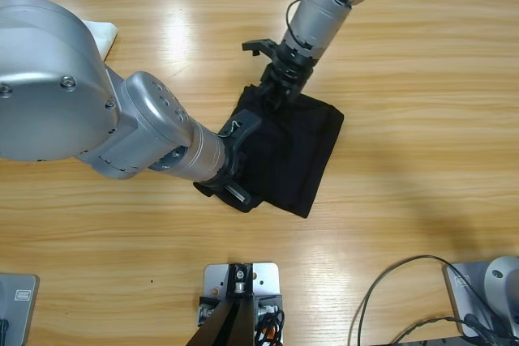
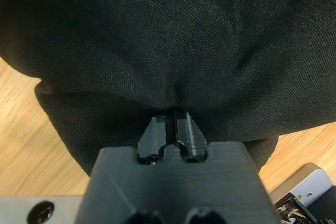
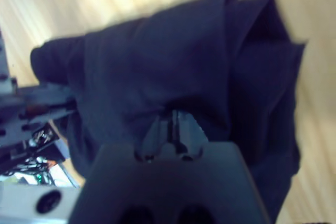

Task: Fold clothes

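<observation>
The black shirt lies bunched in a rough folded block at the table's middle. My left gripper comes in from the left and is shut on the shirt's near left edge. In the left wrist view the gripper pinches the black fabric, which puckers at the jaw tips. My right gripper reaches down from the top and is shut on the shirt's far left corner. In the right wrist view the gripper has the cloth gathered at its tips. Collar, placket and logo are hidden.
A white folded garment shows at the far left, partly behind the left arm's big elbow. Black cables loop at the front right. Bare wooden table lies to the right of the shirt.
</observation>
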Robot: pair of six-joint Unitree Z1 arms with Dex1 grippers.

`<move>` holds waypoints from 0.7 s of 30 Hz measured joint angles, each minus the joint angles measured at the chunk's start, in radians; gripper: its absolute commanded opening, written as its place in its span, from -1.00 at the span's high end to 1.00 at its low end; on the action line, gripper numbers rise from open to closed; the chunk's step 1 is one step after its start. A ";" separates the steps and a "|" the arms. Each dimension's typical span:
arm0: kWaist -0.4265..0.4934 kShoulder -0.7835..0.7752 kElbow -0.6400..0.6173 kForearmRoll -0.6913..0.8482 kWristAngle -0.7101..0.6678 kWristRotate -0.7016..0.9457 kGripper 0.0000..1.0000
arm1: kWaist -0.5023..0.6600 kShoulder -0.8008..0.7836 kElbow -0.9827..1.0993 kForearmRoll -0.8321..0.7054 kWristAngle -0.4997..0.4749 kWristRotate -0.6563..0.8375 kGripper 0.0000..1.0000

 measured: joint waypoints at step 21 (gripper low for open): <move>0.067 -0.197 0.036 0.004 0.028 -0.026 -0.34 | -0.164 -0.253 0.024 0.072 -0.194 0.006 -1.00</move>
